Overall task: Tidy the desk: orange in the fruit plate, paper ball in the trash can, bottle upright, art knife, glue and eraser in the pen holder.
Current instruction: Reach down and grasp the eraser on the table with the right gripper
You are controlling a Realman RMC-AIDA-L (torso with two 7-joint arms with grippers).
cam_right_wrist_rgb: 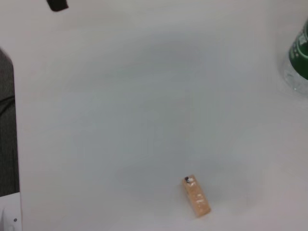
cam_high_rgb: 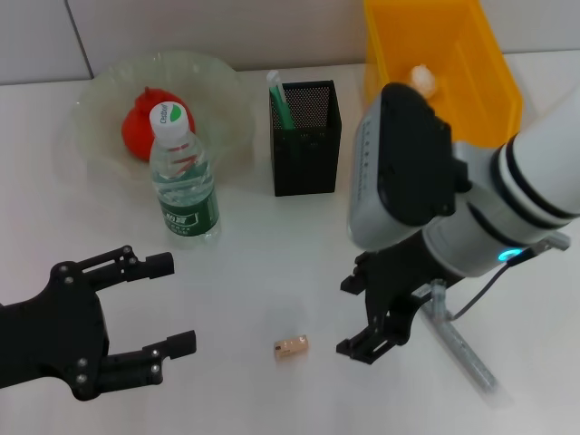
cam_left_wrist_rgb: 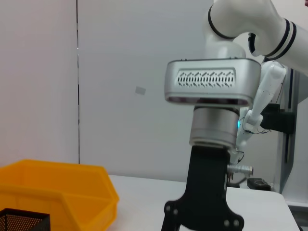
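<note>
- On the white tabletop (cam_high_rgb: pixel 272 272), near the front, the eraser (cam_high_rgb: pixel 291 346) is lying flat by itself, with nothing touching it.
- The right tool (cam_high_rgb: pixel 364 313) is hanging just beside the eraser, on the robot's right side of it. Its two black fingers are spread apart and are holding nothing.
- So the eraser is lying toward the robot's left from the right tool, and a bit nearer the front edge.
- The eraser's long side is running mostly left to right in the head view, tipped a little.
- The left tool (cam_high_rgb: pixel 149 304) is sitting farther off on the left, with its fingers wide apart and nothing in them. I think the right arm is the nearer one, so it looks like the one to pick up the eraser.
- To grab it, the right tool would need to slide left over the eraser and go down, with its fingers closing across the short side.
- The pen holder (cam_high_rgb: pixel 305 136) is standing well behind the eraser, with a green thing already poking out of it.
- The orange (cam_high_rgb: pixel 140 127) is sitting in the fruit plate (cam_high_rgb: pixel 100 100), the bottle (cam_high_rgb: pixel 184 177) is standing up in front of it, and the paper ball (cam_high_rgb: pixel 423 78) is lying in the trash can (cam_high_rgb: pixel 471 54).
- A clear long thing (cam_high_rgb: pixel 462 349) is lying on the tabletop by the right arm.
</note>
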